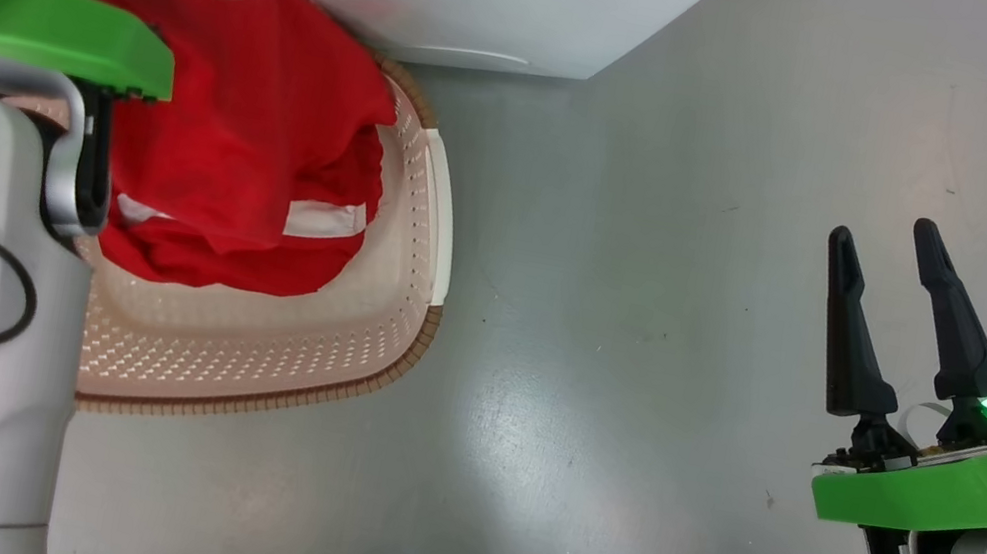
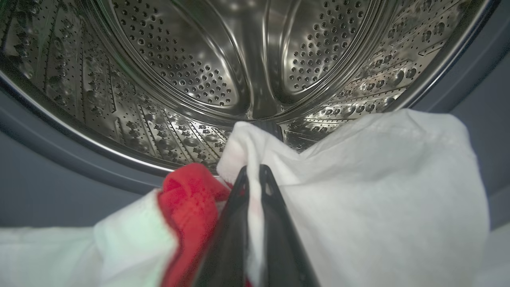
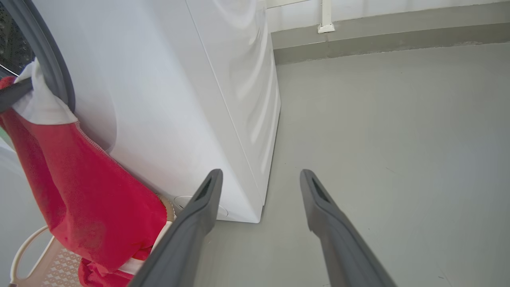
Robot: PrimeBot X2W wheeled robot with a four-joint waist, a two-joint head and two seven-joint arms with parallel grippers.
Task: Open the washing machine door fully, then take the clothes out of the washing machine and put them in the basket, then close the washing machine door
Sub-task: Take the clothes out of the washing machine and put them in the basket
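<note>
Clearly the left gripper (image 2: 253, 172) is clenched on the white edge of the clothes (image 1: 260, 104) at the drum's (image 2: 179, 59) mouth; the garment hangs lengthwise down the washer's (image 3: 167, 99) front, its lower end in the basket (image 1: 393, 300). The right gripper (image 1: 884, 236) stands spread and empty over the floor (image 1: 644, 344).

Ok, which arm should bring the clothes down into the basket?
Left. The left fingers are shut on the clothes at the drum mouth, the red fabric hanging into the basket. The right fingers stand open over the floor, apart from them.
</note>
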